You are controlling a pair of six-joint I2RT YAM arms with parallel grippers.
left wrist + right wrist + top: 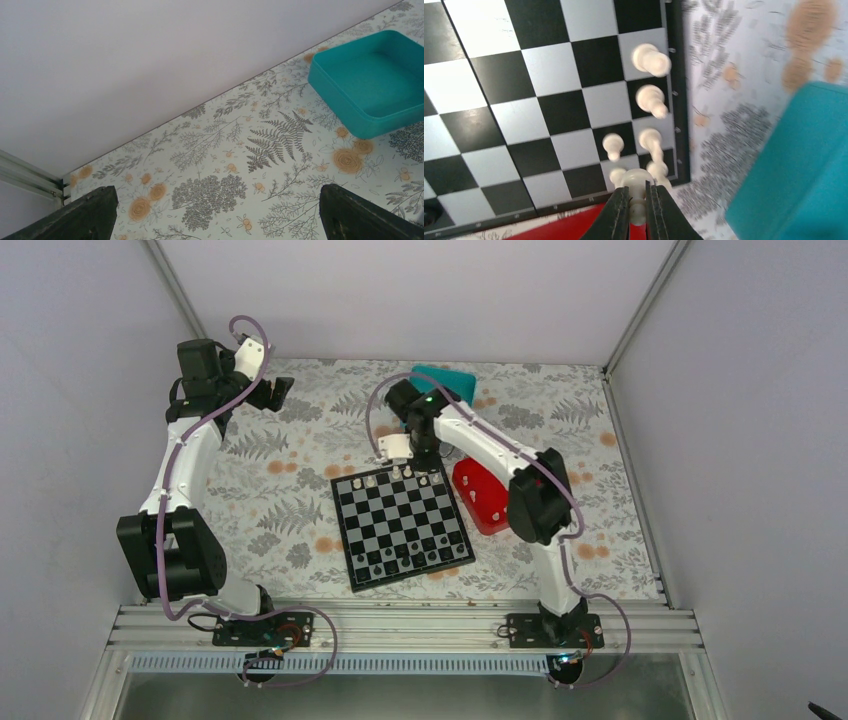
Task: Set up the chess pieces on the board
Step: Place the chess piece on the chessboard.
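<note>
Right gripper [638,192]: pinching a cream chess piece [637,176] by its stem, fingers almost pressed together around it; hanging over the corner of the chessboard [549,100] nearest the red tray [569,227]; type of piece hard to tell from this angle, possibly a pawn.

Placed white pieces [651,60]: standing along the board's edge squares just beside the held one; two more a square inward; dark pieces [410,560] lining the opposite, near rows in the overhead view.

Left gripper [215,217]: hovering with fingers spread wide, holding nothing; well apart from the board; facing the teal box [372,85] on the floral table cover [210,195].

Handling note for the placing in hand: lowering straight down onto the centre of a free square, piece upright; avoiding any brush against the neighbours crowding the corner; releasing only once the base is resting flat; lifting away vertically.
</note>
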